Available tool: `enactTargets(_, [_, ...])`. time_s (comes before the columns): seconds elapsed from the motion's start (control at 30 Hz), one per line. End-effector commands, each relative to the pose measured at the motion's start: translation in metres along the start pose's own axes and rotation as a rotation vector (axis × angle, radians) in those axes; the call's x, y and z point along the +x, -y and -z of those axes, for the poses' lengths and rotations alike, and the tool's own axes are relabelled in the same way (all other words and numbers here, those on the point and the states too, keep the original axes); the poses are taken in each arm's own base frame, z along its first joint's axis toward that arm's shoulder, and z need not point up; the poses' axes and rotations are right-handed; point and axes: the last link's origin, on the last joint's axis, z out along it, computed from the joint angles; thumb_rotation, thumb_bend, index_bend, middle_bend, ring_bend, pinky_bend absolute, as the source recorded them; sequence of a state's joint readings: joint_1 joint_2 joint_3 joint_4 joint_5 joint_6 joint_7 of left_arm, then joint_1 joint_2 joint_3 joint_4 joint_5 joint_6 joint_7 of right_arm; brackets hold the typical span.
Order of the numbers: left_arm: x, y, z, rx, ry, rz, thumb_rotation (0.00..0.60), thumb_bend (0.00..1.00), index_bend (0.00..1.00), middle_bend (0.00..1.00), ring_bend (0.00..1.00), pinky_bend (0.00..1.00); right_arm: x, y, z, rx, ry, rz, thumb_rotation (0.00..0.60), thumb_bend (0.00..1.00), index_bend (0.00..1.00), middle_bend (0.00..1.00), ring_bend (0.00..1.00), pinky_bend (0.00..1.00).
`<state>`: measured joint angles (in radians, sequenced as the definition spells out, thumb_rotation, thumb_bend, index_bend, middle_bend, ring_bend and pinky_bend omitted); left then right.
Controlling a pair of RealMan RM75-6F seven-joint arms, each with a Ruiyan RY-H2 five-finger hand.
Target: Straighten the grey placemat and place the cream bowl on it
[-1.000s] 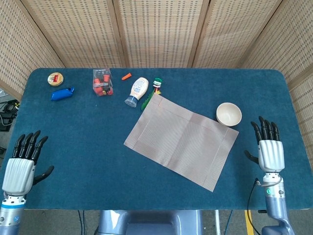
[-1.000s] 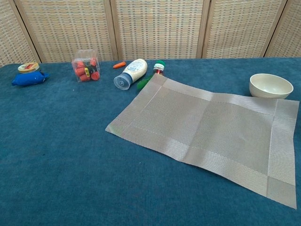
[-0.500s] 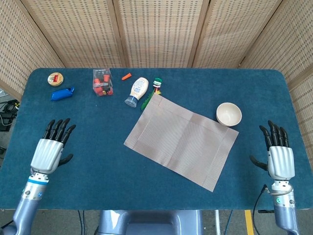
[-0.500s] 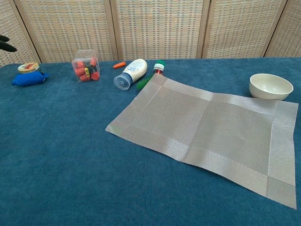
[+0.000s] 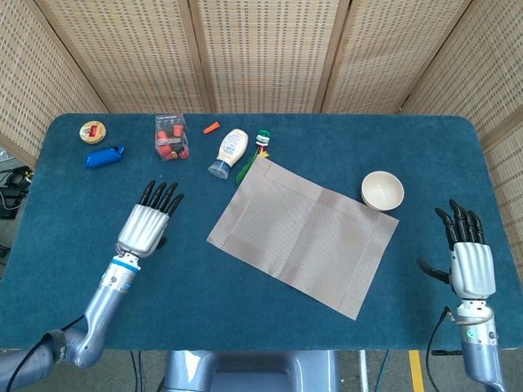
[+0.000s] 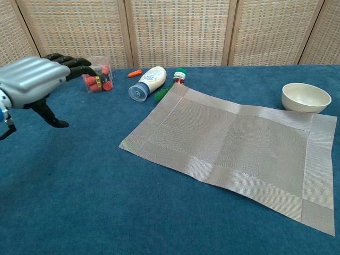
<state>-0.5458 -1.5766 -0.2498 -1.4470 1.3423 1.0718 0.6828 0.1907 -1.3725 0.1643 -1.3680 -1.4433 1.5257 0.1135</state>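
The grey placemat lies skewed on the blue table, its corners pointing up, down, left and right. The cream bowl stands upright just off the mat's right corner. My left hand hovers over the table left of the mat, open, fingers pointing away from me, holding nothing. My right hand is at the table's right front, open and empty, below and to the right of the bowl. It does not show in the chest view.
Along the far edge lie a white squeeze bottle, a green item, a clear box of red things, a small orange piece, a blue object and a round yellow lid.
My left hand has moved from the table's left front corner up and right toward the mat's left corner. My right hand has slid slightly toward the front edge. Mat and bowl are unmoved.
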Motion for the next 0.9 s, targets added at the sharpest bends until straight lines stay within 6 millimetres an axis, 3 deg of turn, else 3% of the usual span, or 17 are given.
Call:
enactTargets(0.03, [-0.008, -0.016, -0.016, -0.023, 0.039, -0.009, 0.600, 0.10, 0.10, 0.00, 0.00, 0.00, 0.000, 0.001, 0.000, 0.005, 0.002, -0.005, 0.600, 0.24, 0.14, 0.00, 0.00, 0.00])
enactTargets(0.2, [-0.016, -0.043, -0.033, -0.072, 0.077, -0.044, 0.600, 0.10, 0.10, 0.00, 0.00, 0.00, -0.001, 0.000, -0.001, 0.001, 0.013, -0.023, 0.600, 0.24, 0.14, 0.00, 0.00, 0.00])
enactTargets(0.57, [-0.024, -0.083, -0.052, -0.128, 0.100, -0.078, 0.600, 0.10, 0.10, 0.00, 0.00, 0.00, 0.000, -0.004, -0.004, -0.013, 0.017, -0.044, 0.600, 0.24, 0.14, 0.00, 0.00, 0.00])
enactTargets(0.9, [-0.035, -0.098, -0.059, -0.139, 0.127, -0.107, 0.600, 0.11, 0.10, 0.00, 0.00, 0.00, 0.004, -0.006, -0.005, -0.019, 0.010, -0.067, 0.600, 0.24, 0.14, 0.00, 0.00, 0.00])
